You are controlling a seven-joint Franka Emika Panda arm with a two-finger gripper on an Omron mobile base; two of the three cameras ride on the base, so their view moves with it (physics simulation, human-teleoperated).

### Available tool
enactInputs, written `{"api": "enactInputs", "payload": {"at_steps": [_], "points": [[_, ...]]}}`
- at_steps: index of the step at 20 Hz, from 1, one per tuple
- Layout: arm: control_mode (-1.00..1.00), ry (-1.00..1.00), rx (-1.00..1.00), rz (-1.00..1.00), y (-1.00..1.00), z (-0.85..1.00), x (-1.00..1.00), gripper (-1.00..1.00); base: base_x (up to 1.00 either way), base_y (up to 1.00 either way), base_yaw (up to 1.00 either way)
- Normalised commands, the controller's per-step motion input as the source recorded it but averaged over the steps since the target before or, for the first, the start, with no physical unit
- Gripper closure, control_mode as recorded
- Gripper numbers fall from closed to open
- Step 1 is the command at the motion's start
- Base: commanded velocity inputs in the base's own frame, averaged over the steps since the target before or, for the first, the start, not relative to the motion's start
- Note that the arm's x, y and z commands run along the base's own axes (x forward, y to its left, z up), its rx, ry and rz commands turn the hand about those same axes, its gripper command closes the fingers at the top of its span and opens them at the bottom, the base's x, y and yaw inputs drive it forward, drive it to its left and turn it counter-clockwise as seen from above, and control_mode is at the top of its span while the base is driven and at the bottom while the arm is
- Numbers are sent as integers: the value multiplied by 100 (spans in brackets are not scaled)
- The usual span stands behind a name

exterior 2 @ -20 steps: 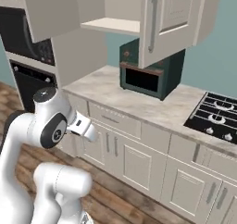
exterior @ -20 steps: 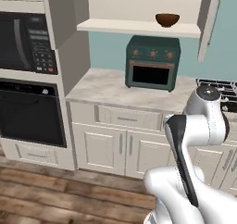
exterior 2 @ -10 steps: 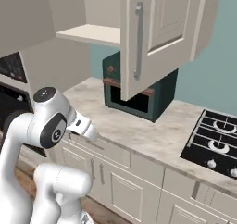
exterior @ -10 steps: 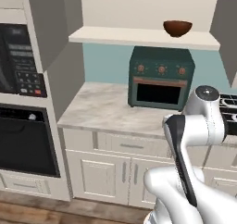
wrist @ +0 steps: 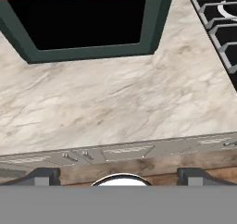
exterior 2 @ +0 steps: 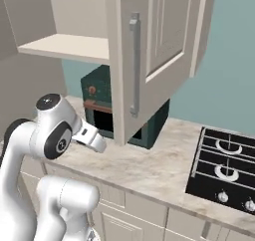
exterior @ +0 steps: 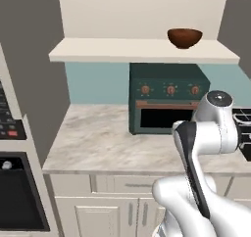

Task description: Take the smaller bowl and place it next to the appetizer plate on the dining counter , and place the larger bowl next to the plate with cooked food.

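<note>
Reddish-brown, the smaller bowl (exterior: 185, 37) is seen on the shelf (exterior: 142, 50), upper right of frame, well above the empty, wide-spread gripper (wrist: 118, 176).

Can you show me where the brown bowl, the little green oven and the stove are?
brown bowl (exterior: 185, 37), left base view, its rounded side.
green oven (exterior: 169, 105), left base view, its front below the knobs.
stove (exterior 2: 228, 163), right base view, its black top by a burner.
</note>
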Motion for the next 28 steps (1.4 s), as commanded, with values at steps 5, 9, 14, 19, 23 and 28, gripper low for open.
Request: {"api": "enactInputs", "payload": {"at_steps": [5,9,14,19,23,28], "points": [[100,0,0,0,0,0,0,-100,46,33,-41],[100,0,0,0,0,0,0,-100,31,2,-37],[-100,-1,0,-10,1,2,10,-100,7,1,-5],[-100,-2,-2,-2,5,40,-15,-100,0,0,0],[-100,-11,-3,-1,12,78,-37,-100,0,0,0],[-100,-31,-3,0,23,89,-6,-100,0,0,0]]}}
